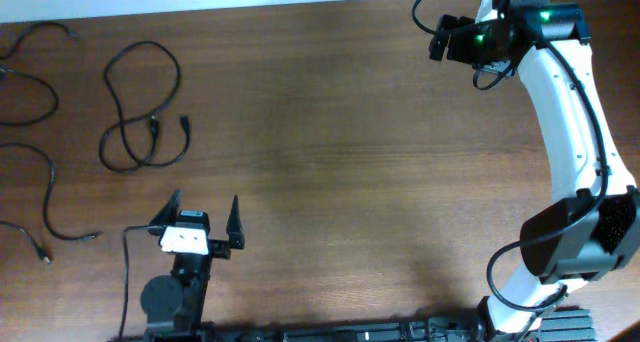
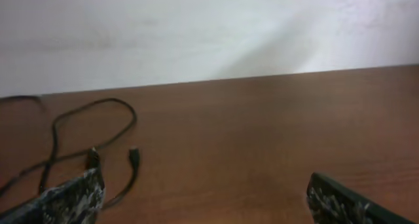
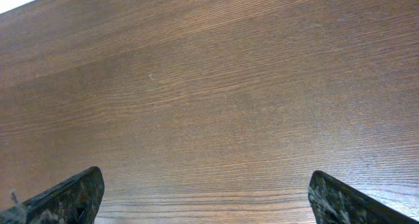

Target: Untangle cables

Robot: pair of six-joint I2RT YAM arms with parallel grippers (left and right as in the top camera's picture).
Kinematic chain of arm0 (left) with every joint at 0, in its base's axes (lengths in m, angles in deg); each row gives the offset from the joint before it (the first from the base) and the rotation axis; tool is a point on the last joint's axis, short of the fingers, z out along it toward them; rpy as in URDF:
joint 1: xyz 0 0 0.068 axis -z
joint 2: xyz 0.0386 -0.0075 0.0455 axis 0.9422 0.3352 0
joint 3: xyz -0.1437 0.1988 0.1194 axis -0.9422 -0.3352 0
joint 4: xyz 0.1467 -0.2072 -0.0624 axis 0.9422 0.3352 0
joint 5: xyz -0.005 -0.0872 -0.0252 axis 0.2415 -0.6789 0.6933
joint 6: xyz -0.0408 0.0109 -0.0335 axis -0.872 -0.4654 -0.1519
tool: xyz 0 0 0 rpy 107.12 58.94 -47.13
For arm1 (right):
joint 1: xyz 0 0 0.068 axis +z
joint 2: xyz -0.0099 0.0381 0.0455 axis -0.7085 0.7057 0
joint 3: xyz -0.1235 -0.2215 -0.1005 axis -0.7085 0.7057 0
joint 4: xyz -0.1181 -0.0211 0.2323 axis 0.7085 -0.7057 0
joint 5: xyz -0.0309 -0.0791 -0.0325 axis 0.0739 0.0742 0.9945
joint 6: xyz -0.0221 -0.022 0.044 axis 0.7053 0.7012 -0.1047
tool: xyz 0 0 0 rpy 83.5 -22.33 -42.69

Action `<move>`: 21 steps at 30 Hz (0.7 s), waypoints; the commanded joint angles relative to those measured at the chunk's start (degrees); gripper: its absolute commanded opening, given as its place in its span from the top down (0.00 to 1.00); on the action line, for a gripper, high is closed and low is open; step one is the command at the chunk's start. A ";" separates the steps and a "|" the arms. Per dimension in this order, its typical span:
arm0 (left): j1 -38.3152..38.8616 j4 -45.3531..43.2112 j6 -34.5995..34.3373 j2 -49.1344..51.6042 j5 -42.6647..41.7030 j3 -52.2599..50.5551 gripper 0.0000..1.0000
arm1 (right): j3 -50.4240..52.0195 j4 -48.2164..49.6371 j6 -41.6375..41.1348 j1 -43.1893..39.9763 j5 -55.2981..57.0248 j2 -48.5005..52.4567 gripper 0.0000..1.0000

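A black cable [image 1: 140, 107] lies in a loose crossed loop on the wooden table at the left, both plug ends near its middle. It also shows in the left wrist view [image 2: 91, 129], ahead and left of the fingers. Two more thin black cables lie at the far left, one at the back [image 1: 30, 72] and one further forward [image 1: 45, 197]. My left gripper [image 1: 200, 220] [image 2: 206, 207] is open and empty, just in front of the looped cable. My right gripper [image 1: 440, 37] [image 3: 206, 201] is open and empty at the far right back, over bare wood.
The wooden table [image 1: 330, 182] ends at a white wall along the back. The right arm's white body [image 1: 570, 132] stretches along the right side. The arm bases sit at the front edge.
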 commanded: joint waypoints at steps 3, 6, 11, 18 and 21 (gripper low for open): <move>2.14 0.17 0.90 -0.31 1.09 -0.33 0.01 | -0.07 0.07 -0.28 -0.04 0.07 -1.27 0.01; 2.12 0.17 0.90 -0.31 1.09 -0.33 0.01 | -0.07 0.07 -0.28 -0.04 0.07 -1.29 0.01; 2.12 0.17 0.90 -0.28 1.09 -0.33 0.01 | -0.07 0.04 -0.28 -0.04 0.09 -1.27 0.01; 2.12 0.17 0.90 -0.28 1.09 -0.33 0.01 | -0.07 0.02 -0.26 -0.04 0.11 -1.27 0.02; 2.12 0.17 0.90 -0.28 1.09 -0.33 0.01 | 0.31 -3.19 0.59 -0.04 0.15 -1.29 0.01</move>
